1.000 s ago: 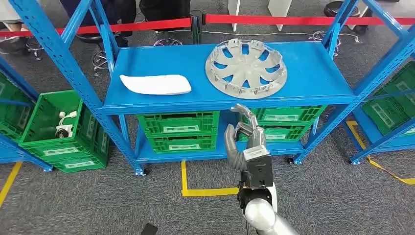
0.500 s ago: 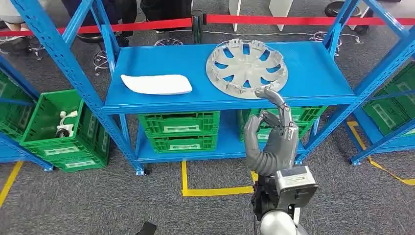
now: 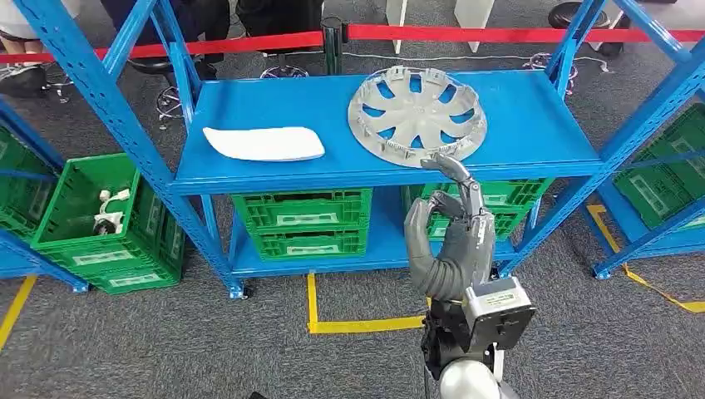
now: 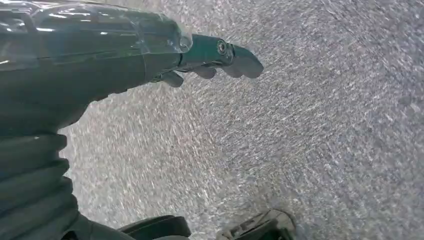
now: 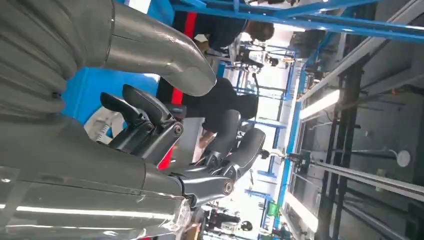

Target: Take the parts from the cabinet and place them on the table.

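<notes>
A silver wheel cover point(image 3: 417, 115) lies on the top shelf of the blue rack point(image 3: 532, 125), toward its right. A flat white part point(image 3: 264, 143) lies on the same shelf to the left. My right hand point(image 3: 451, 229) is raised in front of the shelf's front edge, just below the wheel cover, fingers apart and holding nothing; its fingertips reach up to the cover's near rim. In the right wrist view the same right hand point(image 5: 165, 135) has spread fingers with a piece of the wheel cover point(image 5: 102, 125) behind them. My left hand point(image 4: 150, 55) hangs over grey carpet, holding nothing.
Green crates point(image 3: 303, 221) fill the lower shelf, and another green crate point(image 3: 100, 216) with small white parts sits at the left. Blue rack posts point(image 3: 125, 125) flank the shelf. A red barrier band point(image 3: 465, 33) runs behind. Yellow floor tape point(image 3: 349, 324) marks the carpet.
My right hand rose from below shelf level and moved right and closer to the wheel cover's near edge, then drifted slightly left. The parts on the shelf have not moved.
</notes>
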You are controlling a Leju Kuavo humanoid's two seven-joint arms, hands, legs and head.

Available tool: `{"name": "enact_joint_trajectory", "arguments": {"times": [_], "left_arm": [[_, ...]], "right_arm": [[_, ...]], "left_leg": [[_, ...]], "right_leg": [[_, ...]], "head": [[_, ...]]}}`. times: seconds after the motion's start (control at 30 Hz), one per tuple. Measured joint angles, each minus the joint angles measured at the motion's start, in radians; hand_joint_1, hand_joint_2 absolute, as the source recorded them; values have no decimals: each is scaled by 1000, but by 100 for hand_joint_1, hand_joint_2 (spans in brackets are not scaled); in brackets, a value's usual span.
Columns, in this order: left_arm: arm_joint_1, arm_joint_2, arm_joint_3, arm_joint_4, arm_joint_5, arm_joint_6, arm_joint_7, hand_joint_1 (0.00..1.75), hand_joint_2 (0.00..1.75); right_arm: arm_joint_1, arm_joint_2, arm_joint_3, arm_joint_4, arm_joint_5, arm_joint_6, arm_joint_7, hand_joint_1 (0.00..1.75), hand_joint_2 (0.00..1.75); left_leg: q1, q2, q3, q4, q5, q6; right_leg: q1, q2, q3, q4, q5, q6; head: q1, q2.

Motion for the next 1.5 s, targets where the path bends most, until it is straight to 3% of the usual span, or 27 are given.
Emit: {"name": "enact_joint_trajectory", "arguments": {"times": [0.47, 0.7, 0.8, 0.87, 0.9, 1.0, 1.03, 1.07, 1.1, 1.17, 1.23, 1.27, 1.33, 1.37, 1.4, 1.43, 1.5], "left_arm": [[1, 16, -85, 1, -53, -21, -6, 0, 175], [2, 25, -118, 2, -67, -21, 13, 0, 175], [2, 28, -130, 4, -74, -22, 21, 0, 175], [1, 29, -139, 4, -75, -23, 22, 0, 175], [1, 29, -140, 4, -74, -23, 23, 0, 175], [5, 28, -146, 4, -76, -22, 26, 0, 175], [6, 29, -149, 4, -76, -22, 26, 0, 175], [8, 31, -152, 5, -76, -21, 27, 0, 175], [8, 31, -159, 5, -73, -21, 27, 0, 175], [8, 31, -167, 5, -70, -21, 27, 0, 175], [5, 31, -173, 5, -68, -21, 27, 0, 175], [5, 30, -173, 5, -67, -21, 27, 0, 175], [8, 26, -176, 6, -67, -21, 27, 0, 175], [6, 25, -180, 6, -67, -21, 27, 0, 175], [5, 26, -182, 5, -68, -22, 27, 0, 175], [1, 26, -183, 5, -68, -22, 27, 0, 175], [3, 27, -186, 5, -69, -24, 27, 0, 175]], "right_arm": [[-12, -1, 21, 8, -12, 0, 2, 175, 175], [-12, -1, 28, 11, -14, 0, 2, 175, 175], [-15, -1, 34, 16, -21, 0, 2, 175, 175], [-22, -1, 35, 16, -27, 0, 2, 175, 175], [-26, -1, 37, 17, -27, 0, 2, 175, 175], [-30, -2, 41, 23, -31, 0, 2, 175, 175], [-29, -2, 42, 26, -34, 0, 3, 175, 175], [-30, -3, 44, 28, -37, 0, 5, 175, 175], [-31, -5, 44, 31, -38, 0, 7, 175, 175], [-33, -7, 46, 37, -40, 0, 8, 175, 175], [-33, -10, 48, 43, -44, 0, 11, 175, 175], [-36, -11, 49, 44, -47, 0, 12, 175, 175], [-37, -13, 50, 47, -47, 0, 12, 175, 175], [-40, -14, 52, 46, -47, 0, 12, 175, 175], [-43, -15, 53, 45, -46, 0, 11, 175, 175], [-45, -14, 54, 46, -46, 0, 11, 175, 175], [-46, -16, 59, 50, -47, 0, 11, 175, 175]], "left_leg": [[-2, 1, 0, 1, 0, 0], [-8, 1, -3, 7, 0, 3], [-11, 1, -7, 10, 3, 10], [0, 1, 1, -9, 13, 29], [1, 2, 2, -15, 15, 32], [1, 9, 2, -15, 14, 36], [0, 9, 5, -15, 11, 37], [0, 8, 12, -15, 5, 35], [0, 6, 21, -15, -3, 33], [0, 0, 46, -15, -21, 28], [0, -1, 47, -16, -35, 15], [6, -5, 43, -20, -35, 6], [10, -6, 44, -28, -36, -4], [5, -6, 55, -34, -39, -10], [6, -4, 49, -17, -55, -13], [10, -4, 14, 43, -75, -17], [14, -6, -97, 212, -120, -27]], "right_leg": [[-2, 1, 0, 0, 1, 1], [-7, 1, -1, -1, 5, 8], [-10, 1, -2, -3, 11, 16], [-9, 1, -7, -8, 6, 25], [-8, 0, -16, 13, -3, 28], [-10, 0, -142, 236, -81, 31], [-10, 0, -177, 287, -85, 32], [-10, 0, -192, 295, -62, 30], [-10, 0, -185, 258, -12, 27], [-8, 0, -141, 113, 107, 16], [6, 5, -126, 94, 103, 0], [8, -1, -116, 73, 89, -12], [13, -1, -116, 67, 75, -24], [7, -1, -100, 46, 70, -28], [-3, 7, -62, -8, 37, -14], [-5, 4, -51, -14, 42, -21], [-11, -4, -35, -20, 31, -27]], "head": [[3, 0], [4, 0], [5, 0], [2, 0], [7, 0], [24, 0], [26, 0], [27, 0], [27, 0], [29, 0], [18, -1], [24, 0], [27, 0], [26, 0], [27, 0], [11, 0], [6, 0]]}}
